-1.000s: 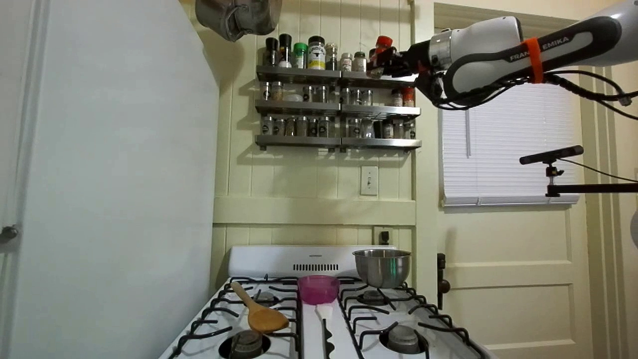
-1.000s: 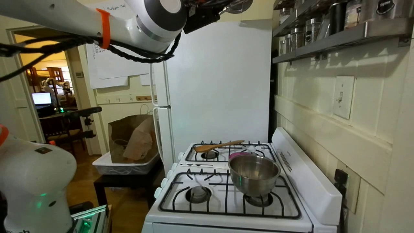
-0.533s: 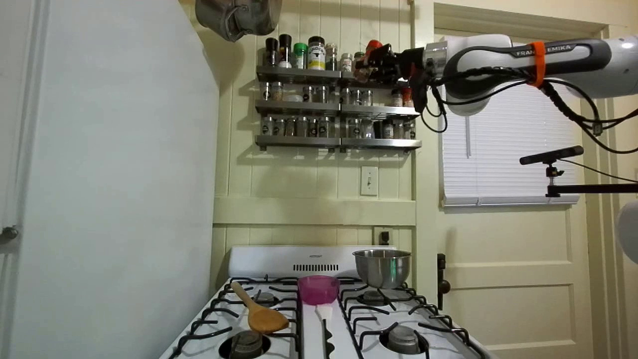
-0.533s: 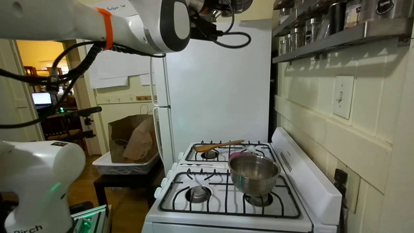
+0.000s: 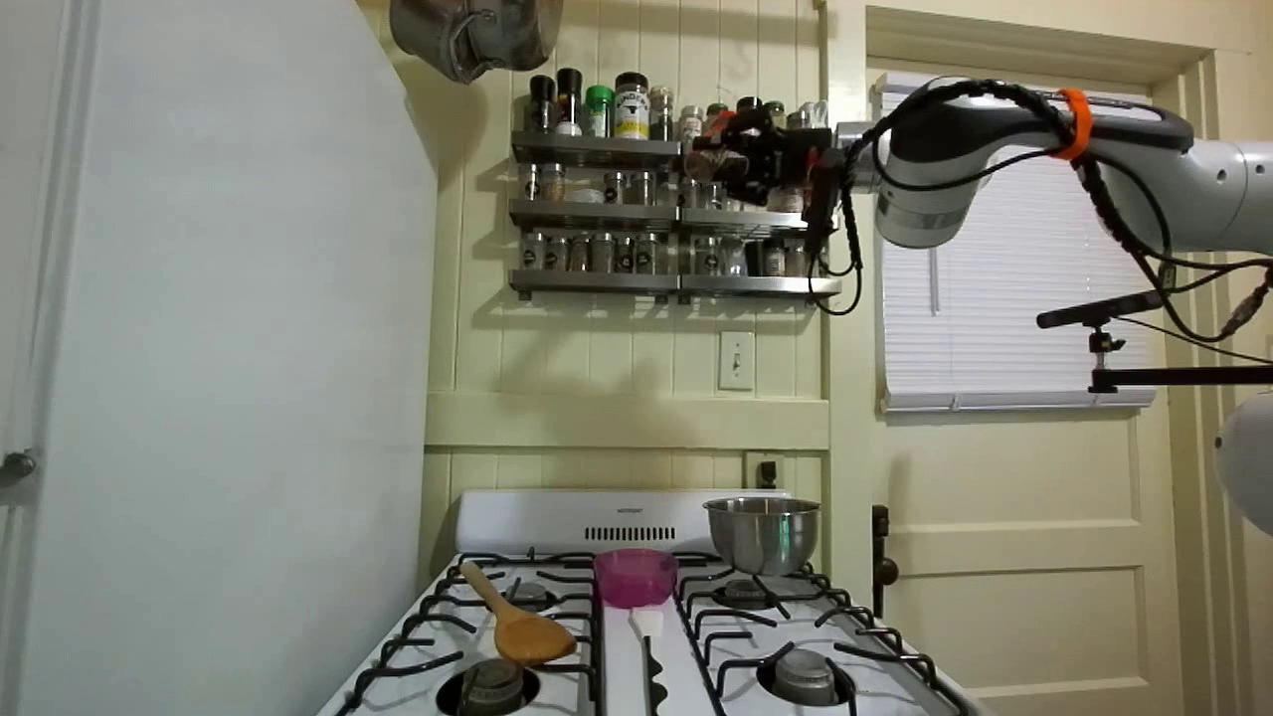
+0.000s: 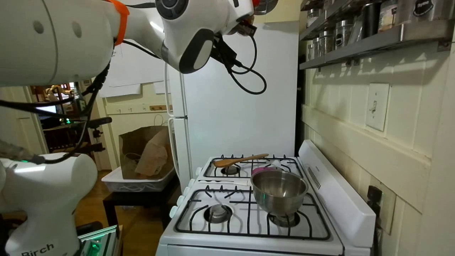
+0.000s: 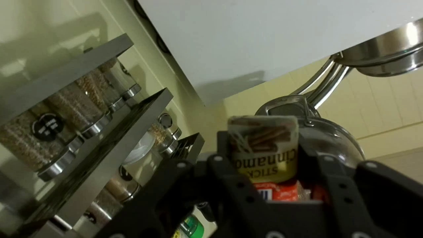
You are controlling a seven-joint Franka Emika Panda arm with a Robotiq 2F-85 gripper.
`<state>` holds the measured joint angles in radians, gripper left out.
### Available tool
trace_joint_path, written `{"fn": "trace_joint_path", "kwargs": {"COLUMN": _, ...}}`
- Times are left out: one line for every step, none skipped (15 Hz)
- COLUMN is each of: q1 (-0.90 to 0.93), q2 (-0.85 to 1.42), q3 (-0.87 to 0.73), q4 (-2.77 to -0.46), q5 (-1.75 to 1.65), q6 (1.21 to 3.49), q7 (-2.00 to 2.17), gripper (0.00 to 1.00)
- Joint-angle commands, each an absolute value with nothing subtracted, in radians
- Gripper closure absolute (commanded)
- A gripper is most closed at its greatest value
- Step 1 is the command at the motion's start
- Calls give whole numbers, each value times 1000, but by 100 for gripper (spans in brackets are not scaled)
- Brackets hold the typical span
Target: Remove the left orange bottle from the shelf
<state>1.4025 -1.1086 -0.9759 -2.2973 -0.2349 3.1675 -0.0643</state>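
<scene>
A clear bottle with a red-orange cap and a yellow cinnamon stick label [image 7: 264, 148] is the orange bottle; its lettering reads upside down in the wrist view. My gripper [image 7: 262, 150] is shut on it, one black finger along each side. In an exterior view the bottle [image 5: 708, 165] and the gripper [image 5: 731, 159] appear in front of the right part of the dark metal shelf [image 5: 597, 151], with the bottle apart from its tiers. Behind them, some jars are covered. The arm hides the fingers in an exterior view, where the shelf [image 6: 359, 49] lies off to the right.
Below stands a white stove [image 5: 527, 517] with a steel bowl [image 5: 764, 537], a pink bowl [image 5: 636, 579] and a wooden spoon [image 5: 527, 636]. Steel pans [image 5: 477, 35] hang high up. A tall white fridge [image 6: 241, 96] rises beyond the stove. Several jars line the shelf.
My gripper has moved down and away from the wall with the bottle, also shifting left in an exterior view. The arm has turned and lowered; the grip has stayed the same.
</scene>
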Motion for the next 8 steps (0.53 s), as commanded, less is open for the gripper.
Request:
{"fn": "trace_joint_path", "kwargs": {"q1": 1271, "q2": -1015, "q3": -945, "q4": -2311, "q5": -146, "q6": 3067, "q7": -102, "gripper": 77}}
{"fn": "trace_joint_path", "kwargs": {"q1": 1246, "q2": -997, "q3": -940, "q4": -2301, "q5": -143, "q6": 3040, "q7": -123, "gripper": 77}}
{"fn": "trace_joint_path", "kwargs": {"q1": 1211, "q2": -973, "q3": -929, "q4": -2289, "q5": -134, "q6": 3003, "q7": -128, "gripper": 77}}
{"fn": "trace_joint_path", "kwargs": {"q1": 1166, "q2": -954, "q3": -913, "q4": -2298, "q5": -129, "q6": 2973, "q7": -136, "gripper": 77}}
{"fn": "trace_joint_path", "kwargs": {"q1": 1117, "q2": -932, "q3": -892, "q4": -2311, "q5": -118, "q6": 2942, "q7": -136, "gripper": 77}}
{"fn": "trace_joint_path", "kwargs": {"q1": 1071, "q2": -907, "q3": -867, "q4": -2315, "q5": -106, "q6": 2905, "q7": -133, "gripper": 77}}
{"fn": "trace_joint_path", "kwargs": {"q1": 1028, "q2": -881, "q3": -841, "q4": -2307, "q5": -92, "q6": 2856, "q7": -130, "gripper": 77}}
{"fn": "trace_joint_path", "kwargs": {"q1": 1097, "q2": -939, "q3": -873, "q4": -2310, "q5": -62, "q6": 2918, "q7": -184, "gripper": 52}}
